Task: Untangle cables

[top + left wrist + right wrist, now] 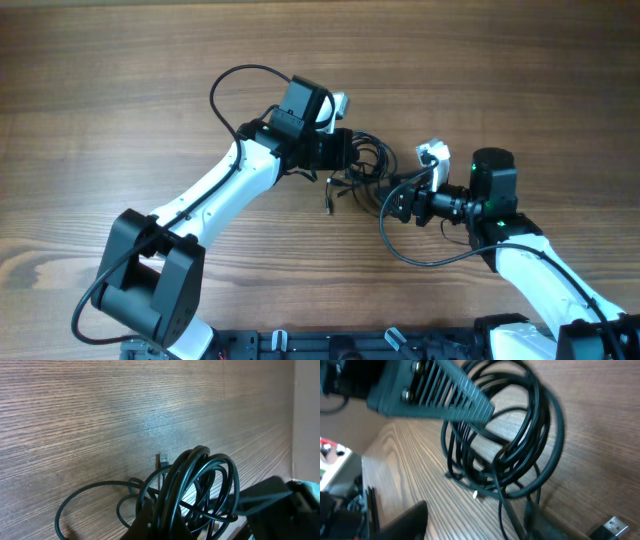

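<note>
The cables (368, 165) are a bunch of thin dark coiled wires at mid-table. My left gripper (345, 150) is shut on the bunch from the left. In the left wrist view the loops (200, 485) rise out of its fingers (162, 527), and one plug end (163, 459) rests on the wood. My right gripper (398, 203) sits just right of the bunch with its fingers spread. In the right wrist view the coil (515, 450) lies ahead of its jaws (470, 522), and one strand trails down beside the right finger. A tiny white plug tip (475, 494) shows under the coil.
A loose plug end (328, 207) lies on the wooden table (120, 90) below the bunch. A USB plug (615, 525) lies at the right wrist view's lower right. The left gripper's ribbed finger (440, 387) crosses the top of that view. Thicker black arm cables loop near both wrists.
</note>
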Available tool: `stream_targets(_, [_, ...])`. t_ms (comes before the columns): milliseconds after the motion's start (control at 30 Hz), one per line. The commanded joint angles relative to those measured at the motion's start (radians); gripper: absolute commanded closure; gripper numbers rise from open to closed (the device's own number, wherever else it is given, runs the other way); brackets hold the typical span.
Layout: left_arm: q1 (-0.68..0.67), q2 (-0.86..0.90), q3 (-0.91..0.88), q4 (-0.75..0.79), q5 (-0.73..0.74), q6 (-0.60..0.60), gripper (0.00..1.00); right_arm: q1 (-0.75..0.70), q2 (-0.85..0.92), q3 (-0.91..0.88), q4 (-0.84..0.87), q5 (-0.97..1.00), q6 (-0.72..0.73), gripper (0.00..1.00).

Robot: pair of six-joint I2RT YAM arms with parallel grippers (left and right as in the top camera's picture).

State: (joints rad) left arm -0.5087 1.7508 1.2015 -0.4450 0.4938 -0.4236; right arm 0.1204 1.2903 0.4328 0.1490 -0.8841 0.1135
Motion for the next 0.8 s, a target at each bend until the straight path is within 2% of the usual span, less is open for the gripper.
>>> stream_targets(0, [0.055, 0.007, -0.006, 0.012, -0.021, -0.060, 0.96, 0.018, -0.004, 0.004, -0.036, 0.011, -0.018, 0.91])
stream_targets(33, [0.071, 0.007, -0.006, 0.011, -0.021, -0.083, 0.96, 0.016, -0.004, 0.004, -0.038, 0.013, 0.016, 0.96])
stream_targets(100, [0.104, 0.007, -0.006, -0.009, -0.044, -0.089, 0.96, -0.006, -0.006, 0.004, 0.014, 0.012, 0.199, 0.96])
stream_targets(167, [0.138, 0.008, -0.006, -0.065, -0.143, -0.140, 0.96, -0.070, -0.008, 0.004, 0.157, -0.068, 0.417, 0.96])
stream_targets(233, [0.179, 0.008, -0.006, -0.121, -0.204, -0.191, 0.96, -0.146, -0.008, 0.004, 0.347, -0.149, 0.539, 0.95])
stream_targets(300, [0.208, 0.008, -0.006, -0.139, -0.204, -0.196, 0.96, -0.219, -0.007, 0.004, 0.419, -0.074, 0.622, 0.96])
stream_targets(400, [0.233, 0.008, -0.006, -0.127, -0.227, -0.299, 0.96, -0.288, -0.007, 0.004, 0.232, 0.102, 0.679, 0.95])
stream_targets(500, [0.238, 0.008, -0.006, -0.077, -0.234, -0.394, 0.96, -0.291, -0.006, 0.004, -0.082, 0.321, 0.684, 0.95])
stream_targets(533, [0.238, 0.008, -0.006, -0.051, -0.234, -0.432, 0.96, -0.291, -0.006, 0.004, -0.226, 0.451, 0.706, 0.96])
stream_targets(567, [0.238, 0.008, -0.006, -0.034, -0.234, -0.462, 0.96, -0.291, -0.006, 0.004, -0.303, 0.517, 0.710, 0.92])
stream_targets(600, [0.238, 0.008, -0.006, -0.028, -0.234, -0.477, 0.96, -0.291, -0.006, 0.004, -0.360, 0.555, 0.703, 0.81])
stream_targets(633, [0.237, 0.008, -0.006, -0.018, -0.233, -0.479, 0.96, -0.291, -0.005, 0.004, -0.391, 0.559, 0.685, 0.46])
stream_targets(667, [0.236, 0.008, -0.006, -0.018, -0.235, -0.479, 0.96, -0.291, -0.005, 0.004, -0.415, 0.554, 0.647, 0.34])
stream_targets(700, [0.236, 0.008, -0.006, -0.018, -0.234, -0.478, 0.96, -0.291, -0.005, 0.004, -0.420, 0.552, 0.644, 0.13])
stream_targets(733, [0.236, 0.008, -0.006, -0.018, -0.233, -0.475, 0.96, -0.291, -0.005, 0.004, -0.410, 0.518, 0.632, 0.00])
stream_targets(767, [0.236, 0.008, -0.006, -0.017, -0.211, -0.452, 0.96, -0.291, -0.005, 0.004, -0.367, 0.419, 0.547, 0.00])
